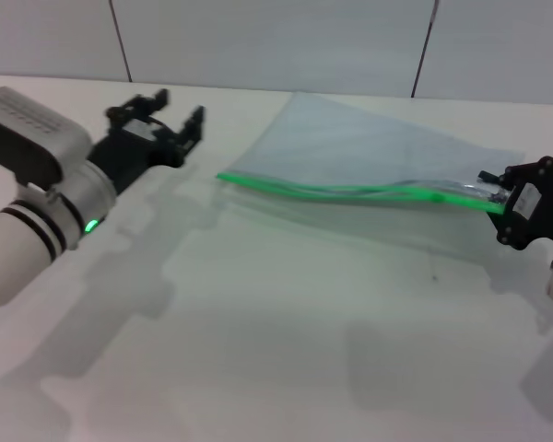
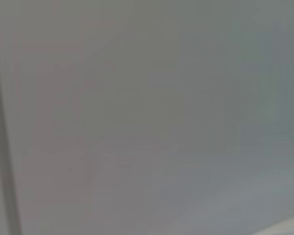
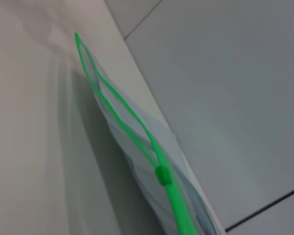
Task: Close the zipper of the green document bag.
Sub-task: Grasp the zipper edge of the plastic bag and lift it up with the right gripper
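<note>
Two arms are in play here, and it's the right gripper (image 1: 498, 198) doing the work, clamped on the end of the green document bag (image 1: 369, 147) near the table's right edge. The bag is toward the far edge of the white table (image 1: 258, 322), its bright green zipper (image 1: 350, 191) held up off the surface and running along the near long side. In the right wrist view the slider (image 3: 162, 175) sits only a short way from the held end; beyond it the two zipper tracks (image 3: 112, 105) bow apart all the way to the far tip, so most of the mouth looks open. The left gripper (image 1: 170, 124) hovers over the table's far-left part, fingers spread, well apart from the bag's left corner. Its own wrist camera shows, I think, nothing but blank wall. The step in hand appears to be anchoring the bag. Next, the left gripper needs to reach the slider, pinch it and draw it along toward that open left tip.
</note>
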You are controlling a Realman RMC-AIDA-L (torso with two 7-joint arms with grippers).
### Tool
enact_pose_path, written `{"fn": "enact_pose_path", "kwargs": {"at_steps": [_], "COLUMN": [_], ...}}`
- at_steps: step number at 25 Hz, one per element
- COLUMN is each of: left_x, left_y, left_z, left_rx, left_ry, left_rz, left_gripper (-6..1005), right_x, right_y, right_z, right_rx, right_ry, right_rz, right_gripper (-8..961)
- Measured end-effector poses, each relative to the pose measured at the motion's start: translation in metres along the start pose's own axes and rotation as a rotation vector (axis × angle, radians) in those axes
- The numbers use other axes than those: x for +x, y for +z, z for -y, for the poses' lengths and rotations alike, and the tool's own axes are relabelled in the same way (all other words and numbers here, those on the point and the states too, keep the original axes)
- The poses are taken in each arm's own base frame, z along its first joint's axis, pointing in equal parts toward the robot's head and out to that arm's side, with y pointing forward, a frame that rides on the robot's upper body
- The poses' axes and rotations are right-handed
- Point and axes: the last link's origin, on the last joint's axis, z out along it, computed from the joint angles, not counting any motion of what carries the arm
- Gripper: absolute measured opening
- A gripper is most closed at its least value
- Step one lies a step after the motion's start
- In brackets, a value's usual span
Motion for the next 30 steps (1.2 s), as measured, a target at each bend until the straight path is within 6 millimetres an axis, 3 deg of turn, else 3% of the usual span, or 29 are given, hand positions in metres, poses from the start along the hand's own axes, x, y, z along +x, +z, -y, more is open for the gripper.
{"fn": "enact_pose_path", "kwargs": {"at_steps": [12, 18, 24, 30], "left_x": [0.03, 0.04, 0.054, 0.059], "left_y": [0.015, 0.017, 0.018, 0.021], "left_z": [-0.077, -0.105, -0.124, -0.126], "left_rx": [-0.447, -0.622, -0.721, -0.731], "left_ry": [0.215, 0.371, 0.488, 0.585], "left_rz": [-0.06, -0.074, -0.122, -0.132], "left_gripper": [518, 519, 514, 509], "right_x": [-0.016, -0.018, -0.017, -0.016], "right_y": [-0.002, -0.001, -0.005, -0.006], "right_z": [0.009, 0.008, 0.014, 0.016], "right_rx": [-0.041, -0.052, -0.059, -0.058], "right_ry": [0.147, 0.175, 0.216, 0.242], "right_rz": [0.031, 0.037, 0.057, 0.06], "right_gripper": [71, 70, 69, 69]}}
